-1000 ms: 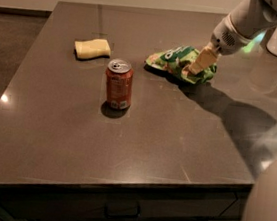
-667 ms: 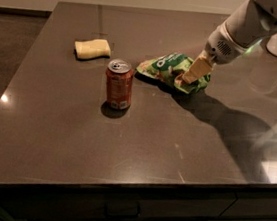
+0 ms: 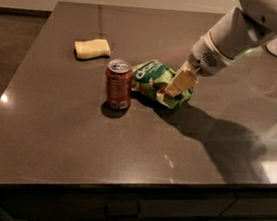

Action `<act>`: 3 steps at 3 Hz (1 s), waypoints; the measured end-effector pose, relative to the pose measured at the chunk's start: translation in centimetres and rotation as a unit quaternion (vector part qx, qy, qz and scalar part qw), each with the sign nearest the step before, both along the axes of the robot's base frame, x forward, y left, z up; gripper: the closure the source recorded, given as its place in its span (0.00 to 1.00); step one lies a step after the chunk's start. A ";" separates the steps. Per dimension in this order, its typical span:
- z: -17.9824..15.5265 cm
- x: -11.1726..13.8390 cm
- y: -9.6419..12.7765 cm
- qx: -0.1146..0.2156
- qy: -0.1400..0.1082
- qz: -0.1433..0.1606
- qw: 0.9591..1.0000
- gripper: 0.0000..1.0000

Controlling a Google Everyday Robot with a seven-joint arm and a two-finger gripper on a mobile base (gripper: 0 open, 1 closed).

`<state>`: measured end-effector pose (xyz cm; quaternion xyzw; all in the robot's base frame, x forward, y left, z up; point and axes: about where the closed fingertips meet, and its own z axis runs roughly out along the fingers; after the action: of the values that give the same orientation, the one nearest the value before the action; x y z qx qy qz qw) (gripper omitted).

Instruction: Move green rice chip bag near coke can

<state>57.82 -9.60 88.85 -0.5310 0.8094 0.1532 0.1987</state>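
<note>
The green rice chip bag (image 3: pixel 155 79) lies on the dark table, its left end close to the coke can (image 3: pixel 118 84), which stands upright just left of it. My gripper (image 3: pixel 178 85) comes in from the upper right and its pale fingers are opening over the right part of the bag. The bag's right end is partly hidden behind the fingers.
A pale yellow sponge-like block (image 3: pixel 91 48) lies on the table behind and left of the can. The table's front edge (image 3: pixel 119 186) has drawers below it. My arm's shadow falls across the table's right side.
My gripper has dragged the bag leftward and toward the front, from the table's right rear to right beside the can. The can and the yellow block have not moved.
</note>
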 end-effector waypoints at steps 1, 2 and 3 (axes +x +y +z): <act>0.4 -1.4 1.4 0.007 0.001 0.021 1.000 0.57; 0.6 -2.1 2.0 0.011 0.001 0.032 0.999 0.35; 0.5 -2.1 2.2 0.011 0.001 0.034 0.999 0.12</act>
<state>55.68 -7.38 89.32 -0.5556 0.7896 0.1693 0.1981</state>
